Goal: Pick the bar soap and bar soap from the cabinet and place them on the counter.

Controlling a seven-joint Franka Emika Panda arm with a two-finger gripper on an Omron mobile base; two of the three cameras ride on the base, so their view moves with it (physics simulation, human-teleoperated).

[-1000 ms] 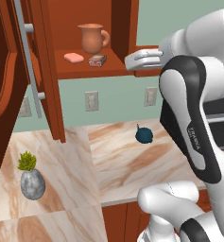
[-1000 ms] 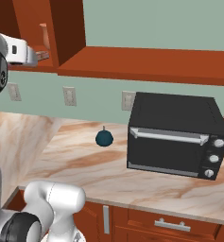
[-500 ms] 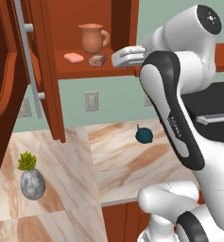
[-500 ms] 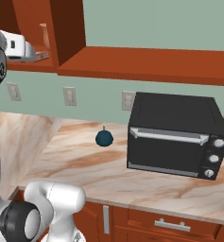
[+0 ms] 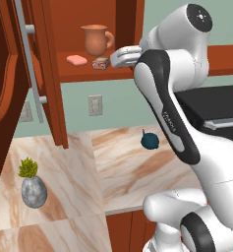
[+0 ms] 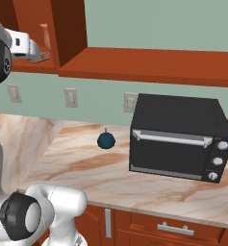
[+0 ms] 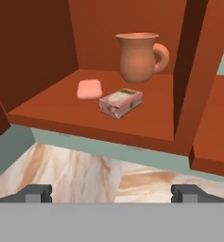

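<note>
We see our claw spread wide and holding nothing, level with the front edge of the open cabinet shelf. Ahead of it lie the pink bar soap and, just beside it, the brown-rimmed bar soap, in front of the terracotta mug, high over the counter.

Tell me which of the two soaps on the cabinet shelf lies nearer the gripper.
The rectangular bar soap with brown rim, in front of the mug; the pink bar soap lies farther back-left.
</note>
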